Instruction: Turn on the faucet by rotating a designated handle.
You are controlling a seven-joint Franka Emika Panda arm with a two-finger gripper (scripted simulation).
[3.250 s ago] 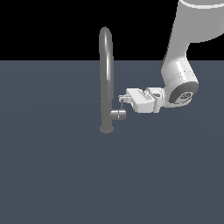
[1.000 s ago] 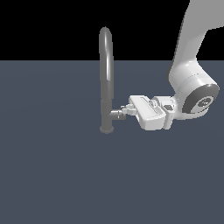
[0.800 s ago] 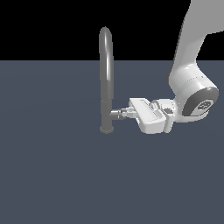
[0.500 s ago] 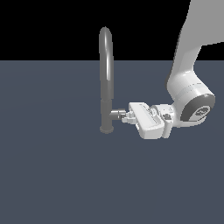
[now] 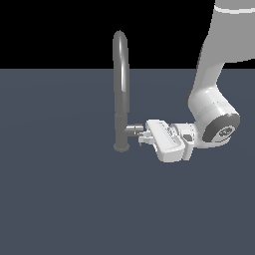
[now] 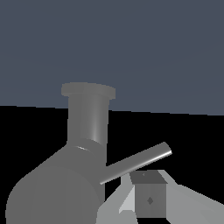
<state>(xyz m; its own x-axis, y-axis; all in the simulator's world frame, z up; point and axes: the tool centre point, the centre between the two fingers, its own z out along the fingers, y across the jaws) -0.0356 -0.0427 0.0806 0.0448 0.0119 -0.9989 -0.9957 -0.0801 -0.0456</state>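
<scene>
Faucet (image 5: 120,94) stands upright on the bench (image 5: 60,199); handle (image 6: 135,163), a thin lever, juts from its lower column. Hand (image 5: 145,135) sits at the lever; whether spread or pinching, cannot tell. Lever looks rigid, smooth, likely slippery; push near its free tip for leverage.

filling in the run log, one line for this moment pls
task: turn faucet handle | pincer at stub beside faucet | handle next to fingertip | grip: cannot tell | stage: at handle
</scene>
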